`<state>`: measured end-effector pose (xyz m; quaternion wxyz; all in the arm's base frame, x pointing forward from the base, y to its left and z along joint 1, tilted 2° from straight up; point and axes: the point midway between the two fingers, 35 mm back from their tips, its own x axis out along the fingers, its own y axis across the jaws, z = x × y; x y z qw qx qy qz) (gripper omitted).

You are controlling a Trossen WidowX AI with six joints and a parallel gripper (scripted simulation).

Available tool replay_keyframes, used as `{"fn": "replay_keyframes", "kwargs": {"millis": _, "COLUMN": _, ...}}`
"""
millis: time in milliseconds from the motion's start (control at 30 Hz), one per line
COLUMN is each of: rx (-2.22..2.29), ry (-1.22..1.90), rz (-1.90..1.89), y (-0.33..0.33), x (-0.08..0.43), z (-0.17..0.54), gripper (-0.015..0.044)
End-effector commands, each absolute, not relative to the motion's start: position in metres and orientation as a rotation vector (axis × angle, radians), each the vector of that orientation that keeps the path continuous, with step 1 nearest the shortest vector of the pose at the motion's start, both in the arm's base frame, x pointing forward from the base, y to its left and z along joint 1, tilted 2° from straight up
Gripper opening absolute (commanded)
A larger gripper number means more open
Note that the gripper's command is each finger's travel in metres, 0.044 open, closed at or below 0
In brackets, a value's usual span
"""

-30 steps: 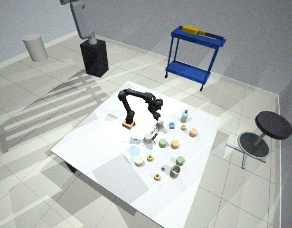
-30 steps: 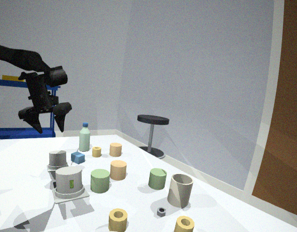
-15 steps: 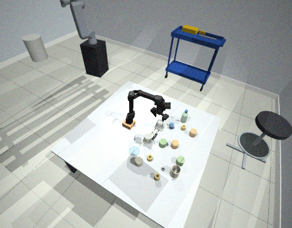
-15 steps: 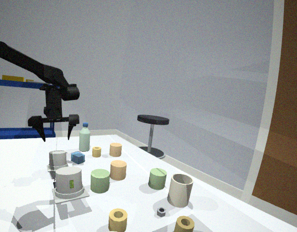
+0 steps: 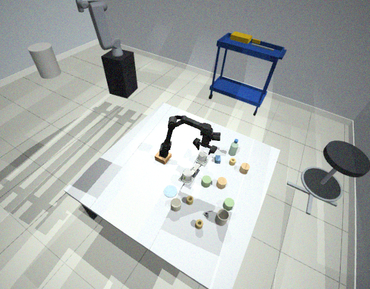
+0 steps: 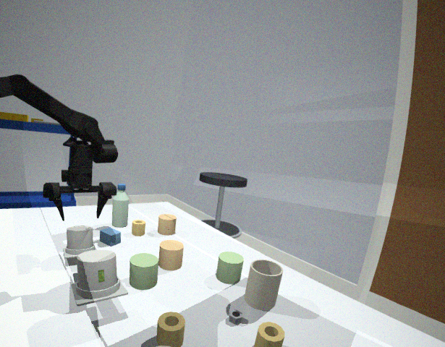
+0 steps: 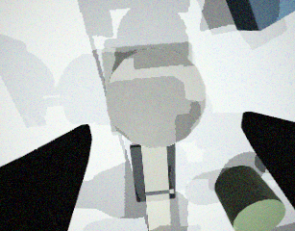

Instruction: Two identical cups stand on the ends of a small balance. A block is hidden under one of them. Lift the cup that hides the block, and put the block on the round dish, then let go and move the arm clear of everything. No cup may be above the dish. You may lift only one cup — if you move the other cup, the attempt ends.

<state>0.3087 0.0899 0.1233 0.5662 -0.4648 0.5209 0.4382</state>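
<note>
A grey cup (image 5: 202, 156) (image 6: 79, 238) (image 7: 157, 103) stands upside down on the far end of the balance (image 5: 195, 168) (image 7: 157, 169). A like cup (image 5: 187, 174) (image 6: 89, 270) stands on the near end and shows a small green patch on its side. No separate block can be made out under the far cup. The beam's tilt is hard to judge. My gripper (image 5: 204, 147) (image 6: 80, 218) (image 7: 167, 125) is open and empty, pointing down just above the far cup, with a finger toward either side of it. The pale blue round dish (image 5: 170, 191) has no cup above it.
A blue block (image 5: 218, 159) (image 6: 110, 236) and a bottle (image 5: 233, 148) (image 6: 120, 210) stand near the far cup. A green cylinder (image 5: 206, 181) (image 6: 143, 271) (image 7: 250, 199) is beside the balance. A beige cylinder (image 5: 175, 204) and a tan ring (image 5: 189, 200) (image 6: 171, 332) are near the dish.
</note>
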Motion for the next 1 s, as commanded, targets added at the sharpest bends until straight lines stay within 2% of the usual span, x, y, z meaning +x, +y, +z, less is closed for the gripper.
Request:
{"fn": "replay_keyframes", "kwargs": {"millis": 0, "rx": -1.091, "ry": 1.238, "rz": 1.046, "y": 0.090, "x": 0.307, "z": 0.112, "gripper": 0.0440}}
{"fn": "replay_keyframes", "kwargs": {"millis": 967, "rx": -1.091, "ry": 1.238, "rz": 1.046, "y": 0.091, "x": 0.311, "z": 0.069, "gripper": 0.0440}}
